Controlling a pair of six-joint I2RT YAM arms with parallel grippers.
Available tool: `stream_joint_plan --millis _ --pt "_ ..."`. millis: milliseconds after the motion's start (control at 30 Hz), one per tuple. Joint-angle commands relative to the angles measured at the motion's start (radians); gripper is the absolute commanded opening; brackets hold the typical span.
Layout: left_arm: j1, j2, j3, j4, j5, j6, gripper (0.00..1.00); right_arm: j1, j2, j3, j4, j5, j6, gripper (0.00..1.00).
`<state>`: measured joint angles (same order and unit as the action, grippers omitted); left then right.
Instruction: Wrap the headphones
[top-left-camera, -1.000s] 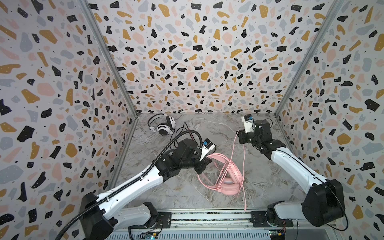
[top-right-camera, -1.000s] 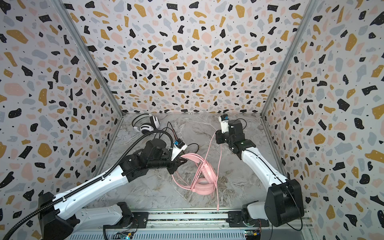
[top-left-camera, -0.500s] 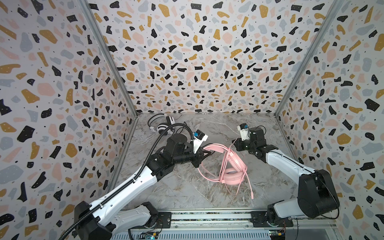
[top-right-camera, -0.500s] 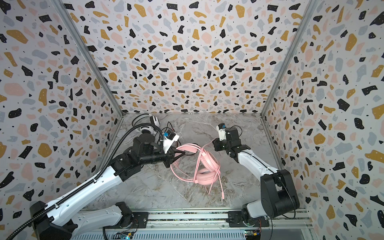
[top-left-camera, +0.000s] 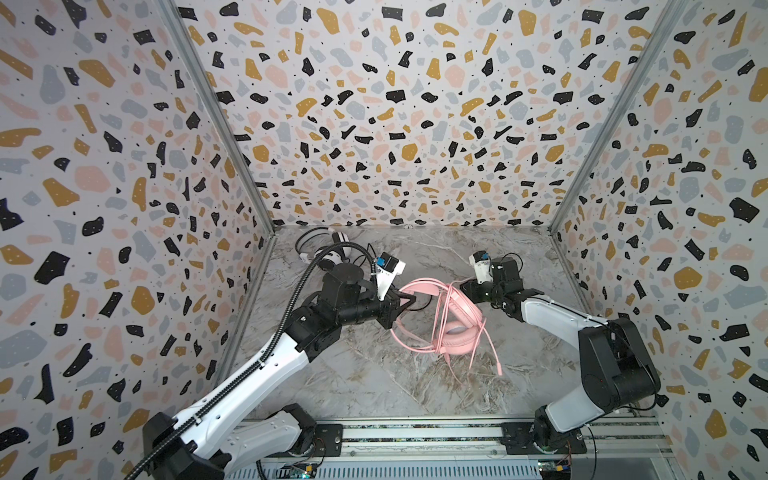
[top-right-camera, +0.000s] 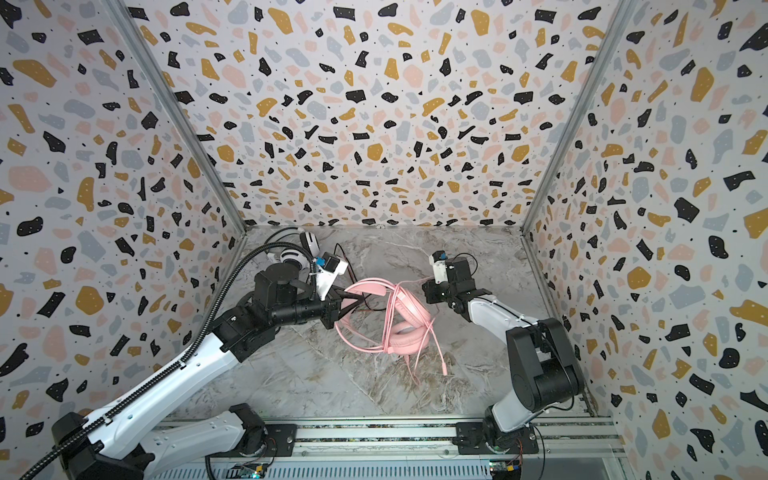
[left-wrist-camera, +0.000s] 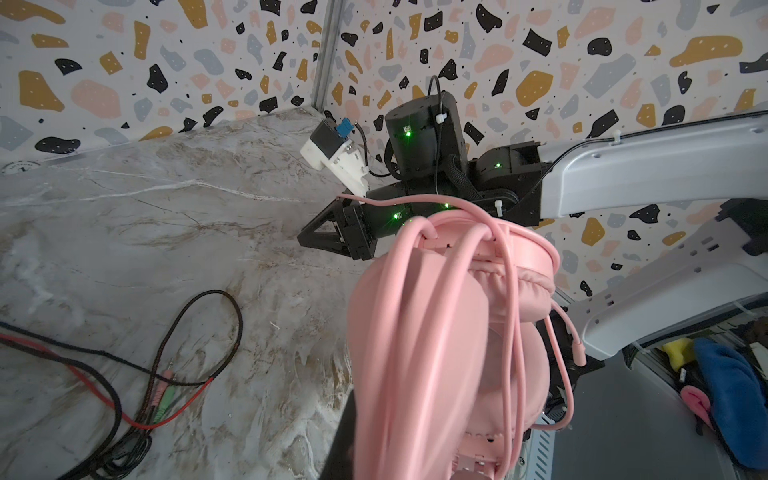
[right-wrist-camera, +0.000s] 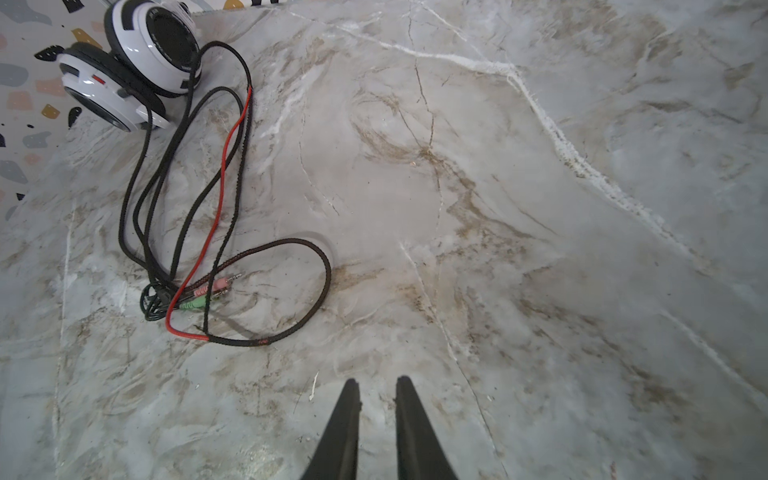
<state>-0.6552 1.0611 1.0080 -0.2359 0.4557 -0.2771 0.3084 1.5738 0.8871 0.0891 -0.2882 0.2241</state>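
- Pink headphones (top-left-camera: 455, 328) are pinched at one end of the headband by the left gripper (top-left-camera: 409, 300), its jaws closed tight on the band. In the left wrist view the cups fill the foreground and hide the gripper's fingers.
- The right gripper (right-wrist-camera: 376, 380) is only narrowly parted, with nothing between its two black fingers (right-wrist-camera: 345, 415), and it hangs over bare marble bench (right-wrist-camera: 540, 249). In both top views its tip is just beside the upper ear cup; I cannot tell whether it touches.
- The pink headphones are held in the air over mid-bench between the two grippers. The headband is toward the left and the cups toward the right, so the long axis runs left to right.
- The pink cable (top-left-camera: 494, 361) is looped several times lengthwise over the band and cups. Its plug end trails toward the front right.
- The white headphones (right-wrist-camera: 166, 50) lie in the back left corner, with their black cable (right-wrist-camera: 329, 274) in loose loops beside them.
- The left arm (top-left-camera: 257, 374) reaches diagonally from the front left, wrist pointing right. The right arm (top-left-camera: 552, 320) is bent at the elbow and reaches inward to the left.
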Motion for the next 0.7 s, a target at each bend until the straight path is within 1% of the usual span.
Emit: stream_joint_plan --millis 0,167,333,500,667 --pt "0.026 -0.047 0.062 0.186 0.065 -0.056 0.00 -0.008 0.006 0.033 0.012 0.011 0.013 0.19" --pt "0.068 -0.059 0.061 0.230 0.099 -0.096 0.00 -0.018 0.007 0.027 0.018 0.011 0.013 0.21" --pt "0.095 -0.068 0.055 0.236 0.103 -0.112 0.00 -0.041 -0.009 0.019 0.008 0.017 0.006 0.22" --pt "0.123 -0.088 0.045 0.242 0.106 -0.127 0.00 -0.087 -0.029 -0.007 0.011 -0.011 0.003 0.23" --pt "0.149 -0.092 0.052 0.260 0.110 -0.142 0.00 -0.102 -0.043 -0.032 0.018 -0.012 -0.001 0.23"
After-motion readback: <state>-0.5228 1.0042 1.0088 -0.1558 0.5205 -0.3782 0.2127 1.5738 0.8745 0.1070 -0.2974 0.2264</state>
